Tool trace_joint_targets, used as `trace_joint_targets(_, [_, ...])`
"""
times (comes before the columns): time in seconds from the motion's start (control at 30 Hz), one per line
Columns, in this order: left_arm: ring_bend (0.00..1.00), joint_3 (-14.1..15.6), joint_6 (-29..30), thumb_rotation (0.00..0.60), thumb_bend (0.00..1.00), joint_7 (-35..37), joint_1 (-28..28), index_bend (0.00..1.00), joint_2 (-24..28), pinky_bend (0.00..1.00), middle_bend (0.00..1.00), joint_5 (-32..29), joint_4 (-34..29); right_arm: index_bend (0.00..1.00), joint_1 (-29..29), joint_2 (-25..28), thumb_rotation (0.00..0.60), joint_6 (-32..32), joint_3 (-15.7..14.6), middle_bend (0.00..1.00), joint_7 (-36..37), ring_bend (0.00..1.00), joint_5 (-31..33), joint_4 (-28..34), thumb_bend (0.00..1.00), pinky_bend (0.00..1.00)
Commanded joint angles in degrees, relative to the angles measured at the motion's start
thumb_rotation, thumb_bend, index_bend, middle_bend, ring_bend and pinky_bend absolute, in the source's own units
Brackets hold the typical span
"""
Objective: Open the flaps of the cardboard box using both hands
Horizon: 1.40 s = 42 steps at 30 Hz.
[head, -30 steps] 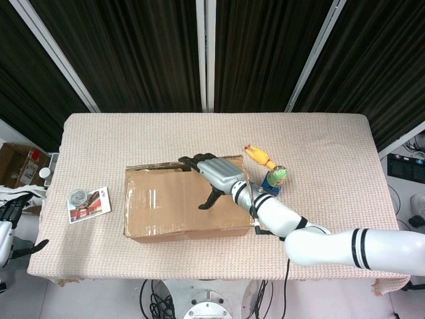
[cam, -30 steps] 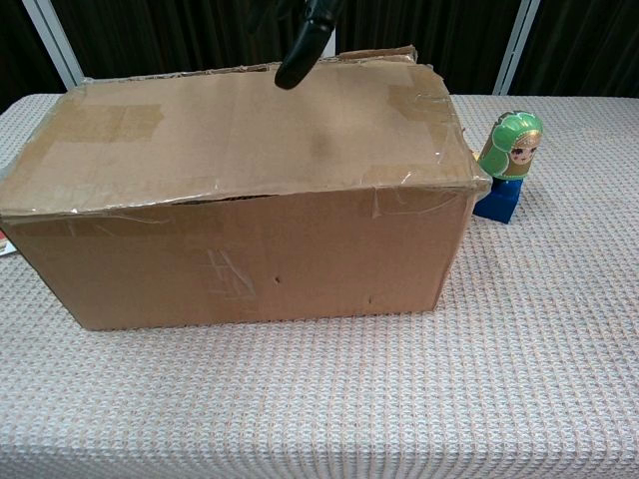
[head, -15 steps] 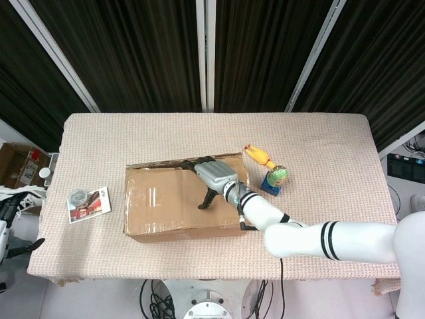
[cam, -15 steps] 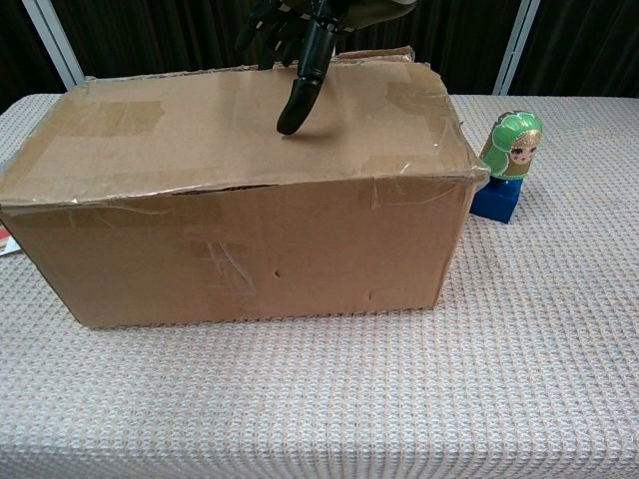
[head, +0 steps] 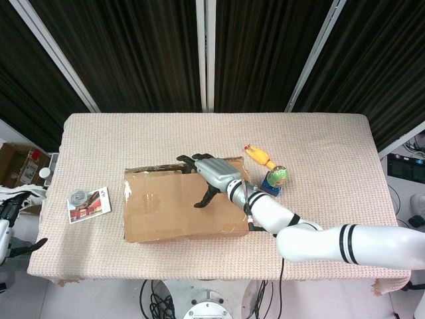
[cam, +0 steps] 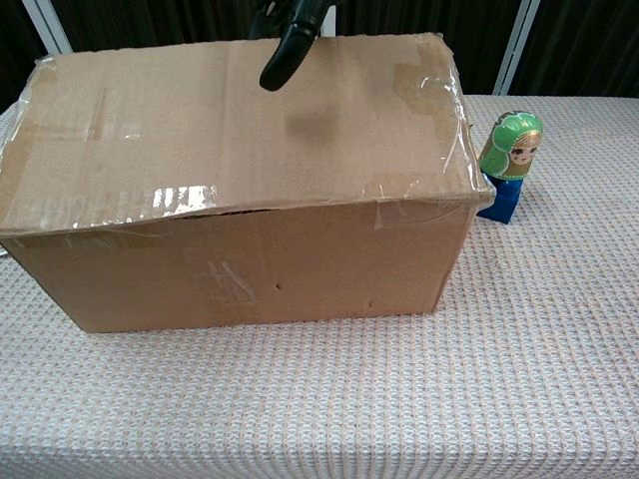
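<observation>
One cardboard box [head: 180, 206], top flap partly lifted; right robot hand [head: 211, 174] fingers spread, grasping nothing; one doll [cam: 513, 160]; left robot hand [head: 14, 229] unclear.

Right arm, white w/ black bands, reaches in from lower right, forearm angled up-left. Right hand [head: 212, 174], silver-grey back w/ black fingers [cam: 283, 52], palm down, fingers spread fwd, thumb pointing down-left; holds nothing visible. Left hand [head: 14, 232], black, only partly in view at far left edge, low; finger pose unclear.
</observation>
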<state>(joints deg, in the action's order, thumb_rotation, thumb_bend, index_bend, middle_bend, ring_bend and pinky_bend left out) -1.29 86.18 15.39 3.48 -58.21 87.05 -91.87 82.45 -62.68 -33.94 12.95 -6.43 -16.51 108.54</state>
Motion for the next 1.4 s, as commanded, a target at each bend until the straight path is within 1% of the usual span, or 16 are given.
trace_joint_targets(0.03, [0.12,-0.12,-0.09,0.6,0.0,0.16,0.13,0.1,0.27,0.2,0.13,0.05,-0.52,0.0,-1.99,2.77,0.6,0.92,1.64,0.36,2.09,0.0,-2.38,2.43,0.0,0.0])
trace_joint_targets(0.17, [0.12,-0.25,-0.11,0.599,0.0,-0.24,0.28,0.1,0.49,0.2,0.13,0.19,-1.16,0.0,-4.62,6.98,0.6,3.53,3.71,0.38,5.31,0.0,-5.11,5.46,0.0,0.0])
trace_joint_targets(0.3, [0.12,-0.25,-0.21,0.598,0.0,-0.65,0.38,0.1,0.62,0.2,0.13,0.31,-1.79,0.0,-8.33,11.3,0.6,4.53,6.31,0.38,8.22,0.0,-9.86,9.09,0.0,0.0])
trace_joint_targets(0.5, [0.12,-0.32,-0.28,0.597,0.0,-0.98,0.48,0.1,0.59,0.2,0.13,0.39,-2.82,0.0,-16.26,17.53,0.6,5.63,11.92,0.38,14.69,0.0,-18.73,15.26,0.0,0.0])
trace_joint_targets(0.57, [0.12,-0.29,-0.36,0.598,0.0,-1.42,0.58,0.1,0.59,0.2,0.13,0.54,-3.18,0.0,-19.6,19.78,0.6,6.93,14.07,0.38,17.45,0.0,-22.64,17.39,0.0,0.0])
trace_joint_targets(0.73, [0.12,-0.33,-0.34,0.591,0.0,-2.31,0.67,0.1,0.55,0.2,0.13,0.66,-3.93,0.0,-25.58,23.45,0.6,10.34,17.59,0.38,22.12,0.0,-30.52,20.99,0.0,0.0])
trace_joint_targets(0.9, [0.12,-0.31,-0.22,0.583,0.0,-3.16,0.76,0.1,0.56,0.2,0.13,1.02,-4.71,0.0,-30.8,25.28,0.6,12.13,20.53,0.38,26.03,0.0,-38.49,24.04,0.0,0.0])
trace_joint_targets(1.03, [0.12,-0.38,0.27,0.57,0.0,-3.82,0.66,0.1,0.66,0.2,0.13,1.24,-5.24,0.0,-33.85,26.33,0.6,14.04,22.12,0.38,29.14,0.0,-43.83,26.11,0.0,0.0])
trace_joint_targets(1.1, [0.12,-0.45,0.49,0.568,0.0,-3.91,0.6,0.1,0.78,0.2,0.13,1.27,-5.45,0.0,-35.06,26.43,0.6,14.97,23.14,0.38,30.95,0.0,-46.44,26.45,0.0,0.0])
trace_joint_targets(1.23, [0.12,-0.47,0.84,0.552,0.0,-4.19,0.49,0.1,1.19,0.2,0.13,1.43,-5.92,0.0,-38.28,26.12,0.6,16.51,25.86,0.38,36.1,0.0,-53.65,26.45,0.0,0.0])
trace_joint_targets(1.3, [0.12,-0.43,0.89,0.545,0.0,-4.34,0.44,0.1,1.3,0.2,0.13,1.48,-6.06,0.0,-40.27,26.35,0.6,15.7,26.74,0.38,38.06,0.0,-57.61,26.45,0.0,0.0])
trace_joint_targets(1.4, [0.12,-0.41,0.8,0.538,0.0,-4.39,0.46,0.1,1.38,0.2,0.13,1.42,-6.17,0.0,-43.51,27.48,0.6,11.75,26.74,0.35,38.49,0.0,-62.81,26.45,0.0,0.0])
